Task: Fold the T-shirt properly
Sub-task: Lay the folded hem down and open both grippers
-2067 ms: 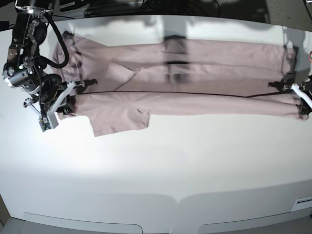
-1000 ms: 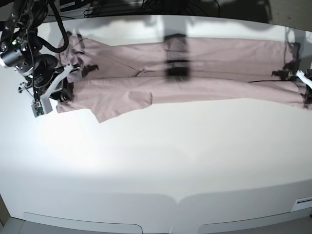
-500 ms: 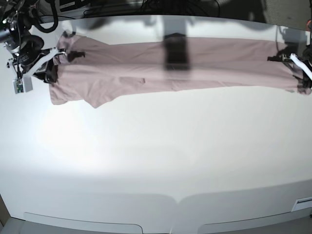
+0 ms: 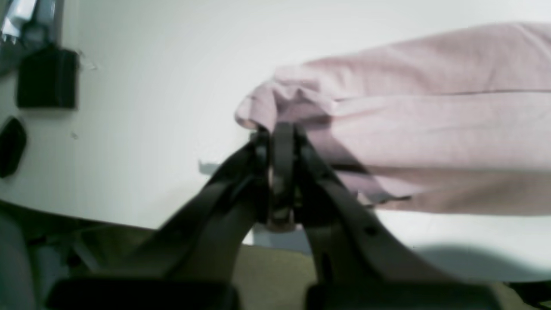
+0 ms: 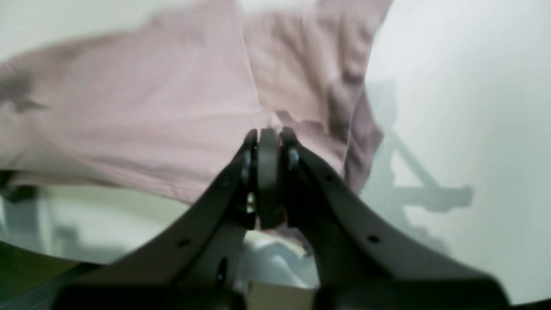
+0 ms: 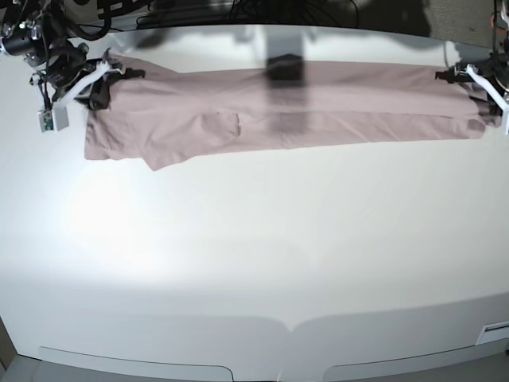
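Note:
The mauve-pink T-shirt (image 6: 318,107) lies folded lengthwise as a long narrow band across the far part of the white table (image 6: 254,263). One short sleeve (image 6: 191,139) sticks out toward the front at the left. My right gripper (image 6: 102,76) is shut on the band's left end. In the right wrist view its jaws (image 5: 267,133) pinch the cloth (image 5: 129,107). My left gripper (image 6: 477,79) is shut on the right end. In the left wrist view it (image 4: 282,129) pinches a bunched corner of the cloth (image 4: 430,129).
The table's far edge runs just behind the shirt, with dark cables (image 6: 238,12) beyond it. A dark shadow (image 6: 286,68) crosses the shirt's middle. Black objects (image 4: 47,77) sit by the table edge in the left wrist view.
Both grippers have carried the shirt's ends toward the far edge. The near long half now lies over the far half, so the band is narrower and sits farther back.

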You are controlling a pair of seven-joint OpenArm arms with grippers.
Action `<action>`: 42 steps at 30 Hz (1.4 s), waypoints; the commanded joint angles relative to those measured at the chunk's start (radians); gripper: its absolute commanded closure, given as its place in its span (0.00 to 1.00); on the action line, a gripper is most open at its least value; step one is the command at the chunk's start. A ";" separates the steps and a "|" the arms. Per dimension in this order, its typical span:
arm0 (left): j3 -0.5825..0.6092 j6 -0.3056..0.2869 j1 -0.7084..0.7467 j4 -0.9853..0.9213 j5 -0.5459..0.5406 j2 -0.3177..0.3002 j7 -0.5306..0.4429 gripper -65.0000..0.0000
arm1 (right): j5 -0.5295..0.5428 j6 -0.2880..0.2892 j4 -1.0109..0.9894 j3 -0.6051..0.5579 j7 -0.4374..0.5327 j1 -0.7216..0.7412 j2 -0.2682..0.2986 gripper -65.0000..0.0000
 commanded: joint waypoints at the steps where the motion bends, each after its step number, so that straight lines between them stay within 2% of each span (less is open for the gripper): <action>1: -0.011 0.007 0.003 -0.003 0.008 -0.014 -0.012 1.00 | 0.009 0.004 -0.003 0.006 0.015 0.000 0.011 1.00; 4: -0.011 0.007 0.003 -0.044 0.008 -0.015 -0.012 1.00 | 0.027 0.004 -0.042 0.006 -0.018 0.000 0.017 0.99; 5: -0.011 0.007 0.003 -0.055 0.008 -0.015 -0.011 0.96 | 0.035 0.004 -0.046 0.006 -0.027 0.000 0.019 0.88; 7: -0.011 0.007 0.003 -0.069 0.008 -0.014 -0.011 0.73 | 0.034 0.004 -0.048 0.006 -0.025 0.000 0.019 0.71; 9: -0.011 0.007 0.003 -0.071 0.009 -0.014 -0.011 0.56 | 0.034 0.004 -0.048 0.006 -0.025 0.000 0.019 0.66; 10: -0.011 0.007 0.003 -0.071 0.009 -0.014 -0.010 0.53 | 0.034 0.004 -0.048 0.006 -0.025 0.000 0.019 0.66; 19: -0.011 0.021 0.000 -0.069 -0.012 -0.015 -0.008 0.52 | 0.040 0.004 -0.047 0.006 -0.021 0.013 0.020 0.66; 22: -0.011 0.022 0.000 -0.059 -0.055 -0.015 -0.034 0.52 | 0.042 0.004 -0.045 0.007 -0.014 0.038 0.019 0.66; 28: -0.011 0.023 0.000 0.028 -0.070 -0.014 -0.056 0.52 | 0.042 0.004 -0.040 0.007 -0.010 0.120 0.019 0.66; 30: -0.011 0.026 0.000 0.055 -0.142 -0.014 -0.056 0.52 | 0.064 0.004 -0.040 0.007 -0.010 0.145 0.019 0.66; 33: -0.007 0.020 0.000 0.056 -0.304 -0.009 -0.057 0.52 | 0.166 0.004 -0.040 0.006 -0.025 0.175 0.019 0.66; 35: -0.007 0.018 -0.013 0.052 -0.317 0.013 -0.069 0.52 | 0.202 0.004 -0.040 0.001 -0.035 0.189 0.016 0.66; 38: -0.007 0.018 -0.043 0.018 -0.314 0.031 -0.076 0.53 | 0.180 0.004 -0.040 -0.052 -0.035 0.197 0.013 0.66; 42: -0.007 0.017 -0.076 -0.059 -0.306 0.053 -0.076 0.52 | 0.045 0.004 -0.040 -0.203 -0.019 0.197 0.013 0.66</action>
